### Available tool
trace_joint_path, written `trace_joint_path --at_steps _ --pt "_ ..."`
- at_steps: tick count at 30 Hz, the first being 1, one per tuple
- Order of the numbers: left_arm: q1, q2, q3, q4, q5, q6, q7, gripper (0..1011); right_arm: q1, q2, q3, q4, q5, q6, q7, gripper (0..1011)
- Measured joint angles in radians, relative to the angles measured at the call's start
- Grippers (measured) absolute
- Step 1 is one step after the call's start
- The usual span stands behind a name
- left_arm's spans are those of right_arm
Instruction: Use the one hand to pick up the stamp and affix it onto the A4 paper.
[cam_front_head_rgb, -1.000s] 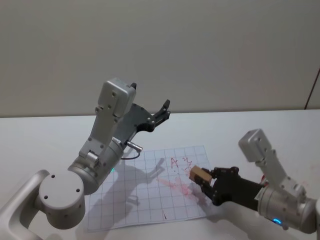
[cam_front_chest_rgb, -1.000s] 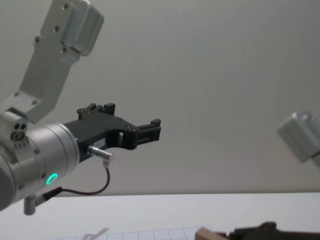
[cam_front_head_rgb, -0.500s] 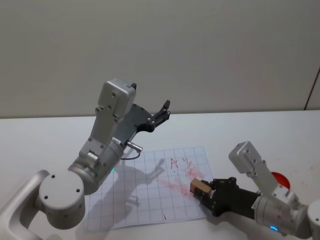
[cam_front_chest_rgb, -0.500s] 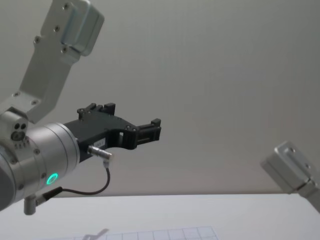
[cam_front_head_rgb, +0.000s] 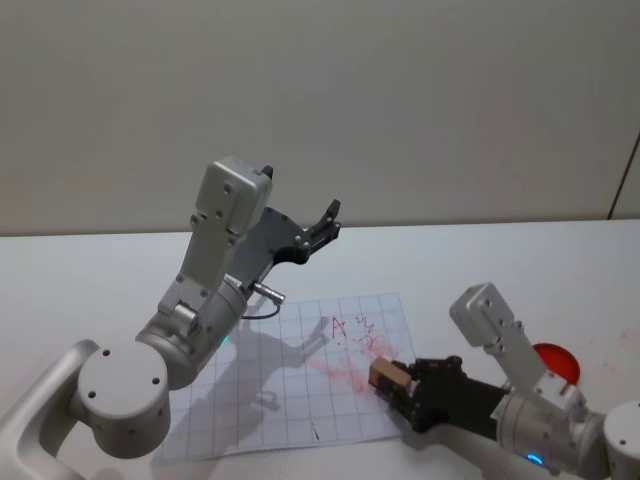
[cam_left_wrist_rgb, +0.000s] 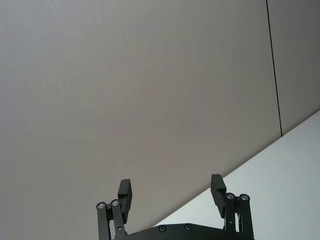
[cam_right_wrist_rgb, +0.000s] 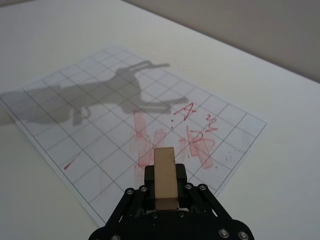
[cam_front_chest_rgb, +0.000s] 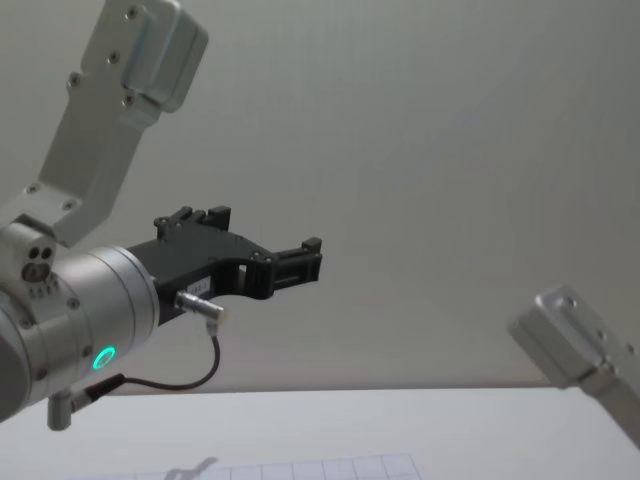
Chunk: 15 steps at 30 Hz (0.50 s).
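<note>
My left hand (cam_front_head_rgb: 322, 224) hangs raised on the left, well above the counter (cam_front_head_rgb: 80, 270), fingers spread and gripping nothing. It points away at the wall and has no part in the coming move.

Below it the A4 paper (cam_front_head_rgb: 270, 385) lies flat, a gridded sheet. The only writing I can read on it is a red handwritten "A" (cam_front_head_rgb: 336, 326). The red squiggles beside the letter are not legible to me, and pinkish red smears (cam_right_wrist_rgb: 150, 137) run across the squares nearer my right side.

My right hand (cam_front_head_rgb: 398, 385) is low over the sheet's right part and is clenched on the stamp (cam_front_head_rgb: 385, 375), so this is the arm that matters. The wooden block's long axis runs straight out along my fingers. Its free end leads toward the smears, with the paper ahead of and beneath it. I cannot tell whether that end touches the sheet or sits just clear. As I judge it, pressing turns on bringing that end face down square to the paper.

Farther right a red disc (cam_front_head_rgb: 550, 362) rests on the counter, apart from the sheet.
</note>
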Motion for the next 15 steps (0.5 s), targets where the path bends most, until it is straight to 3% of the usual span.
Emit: trace_joint_path --at_steps 6,15 --pt "0.000 0.000 0.000 0.000 0.000 0.000 0.000 1001 0.005 -0.004 0.006 -0.030 0.041 -0.010 -0.020 220" --pt "0.000 0.000 0.000 0.000 0.000 0.000 0.000 1001 0.005 0.022 0.052 -0.144 0.156 -0.009 -0.088 220"
